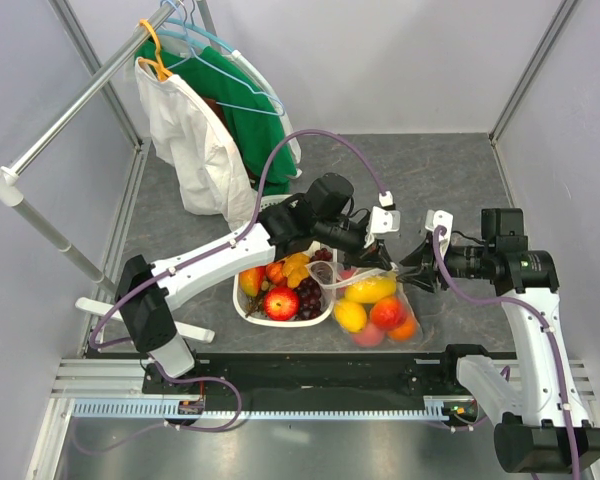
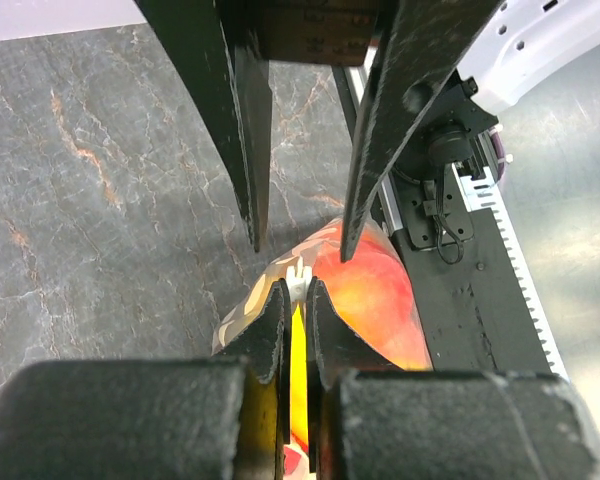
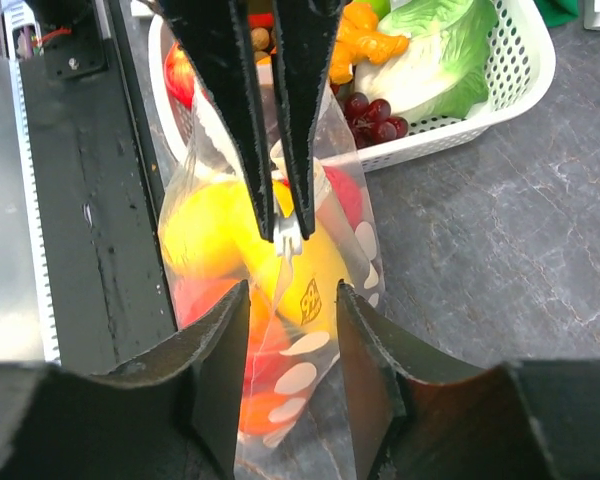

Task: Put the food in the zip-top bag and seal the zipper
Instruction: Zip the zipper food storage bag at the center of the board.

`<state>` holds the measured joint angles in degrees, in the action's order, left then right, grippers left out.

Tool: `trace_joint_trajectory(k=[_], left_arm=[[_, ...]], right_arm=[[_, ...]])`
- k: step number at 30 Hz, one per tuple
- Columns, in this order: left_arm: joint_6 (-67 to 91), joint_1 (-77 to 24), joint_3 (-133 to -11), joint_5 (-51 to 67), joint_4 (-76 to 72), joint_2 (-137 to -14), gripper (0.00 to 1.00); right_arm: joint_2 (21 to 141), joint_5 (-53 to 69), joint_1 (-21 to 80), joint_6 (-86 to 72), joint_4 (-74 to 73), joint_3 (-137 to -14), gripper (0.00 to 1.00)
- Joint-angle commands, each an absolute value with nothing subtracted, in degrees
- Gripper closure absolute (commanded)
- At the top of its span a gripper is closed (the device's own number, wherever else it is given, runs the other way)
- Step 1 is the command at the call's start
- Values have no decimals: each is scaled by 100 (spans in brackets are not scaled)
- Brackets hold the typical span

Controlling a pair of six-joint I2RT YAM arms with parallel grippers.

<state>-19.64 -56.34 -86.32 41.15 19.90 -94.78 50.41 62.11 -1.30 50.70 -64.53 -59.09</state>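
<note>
Your left hand (image 3: 283,232) is pinched fully closed on the zipper (image 2: 298,272) at the mouth edge of the zip-top bag (image 3: 310,340). A small white bit of that edge shows right at the tips. Your right hand (image 3: 292,292) is roughly half open w/ nothing in it, a finger on either side of the bag's top, near the left's pinch. The bag hangs from your left hand at centre-right of the top view, just beside the basket (image 3: 500,90). Food (image 3: 205,235) is inside it: yellow, orange & red pieces.

Step in hand, as I read it: get the right hand onto the zipper next to the left's grip so the strip can be pressed shut.
- Use the left as the anchor, no tugging.
- Bring the right in square to the strip.
- Close on plastic only, not on the fruit bulging below.
- Then run along the edge, away from the left.
- Risk: the soft film folds & the tracks miss each other.

Views:
- Top view gives the layout & an apple (image 1: 280,302) in the basket, so not all food is bagged. Both hands show there, but small.
- Left wrist view shows the pinch best, plus the gap between the right's fingers, but no basket.
- Right wrist view shows the bag's white dots, w/ grapes (image 3: 370,110) in the basket at upper right.
</note>
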Motion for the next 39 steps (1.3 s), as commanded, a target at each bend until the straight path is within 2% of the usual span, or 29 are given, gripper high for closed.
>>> trace_joint_trajectory(k=[1, 8, 10, 11, 14, 34, 35, 36, 37, 38, 39], left_arm=[[-1775, -5660, -8965, 4324, 1775, -9501, 98], [-1723, -5651, -9035, 4289, 1740, -9589, 98], [-1714, -5651, -9044, 4237, 1740, -9624, 98], [-1723, -5651, -9044, 4219, 1740, -9633, 98], [-1679, -5634, -9000, 4184, 1740, -9607, 98], [-2013, -5168, -7726, 4008, 2145, -8904, 98], [-2030, -5168, -7717, 4051, 2084, -8886, 98], [-2022, -5168, -7717, 4156, 2048, -8868, 98], [-2013, -5177, -7760, 4209, 1987, -8859, 98], [-1943, -5185, -7813, 4236, 1882, -8877, 98], [-1925, -5220, -7883, 4228, 1855, -8903, 98]], right_arm=[[4966, 6574, -141, 4623, -5906, -5731, 55], [5106, 6688, -132, 4395, -5713, -5651, 60], [5177, 6723, -132, 4377, -5695, -5660, 70], [5203, 6706, -123, 4386, -5695, -5660, 81], [5229, 6513, -114, 4622, -5862, -5660, 100], [5256, 6293, -123, 4746, -6099, -5915, 100], [5265, 6319, -114, 4790, -6134, -5924, 93], [5282, 6406, -114, 4868, -6230, -5933, 80], [5291, 6451, -114, 4991, -6258, -5941, 65], [5300, 6477, -114, 5010, -6267, -5950, 44], [5317, 6521, -114, 5001, -6267, -5959, 38]])
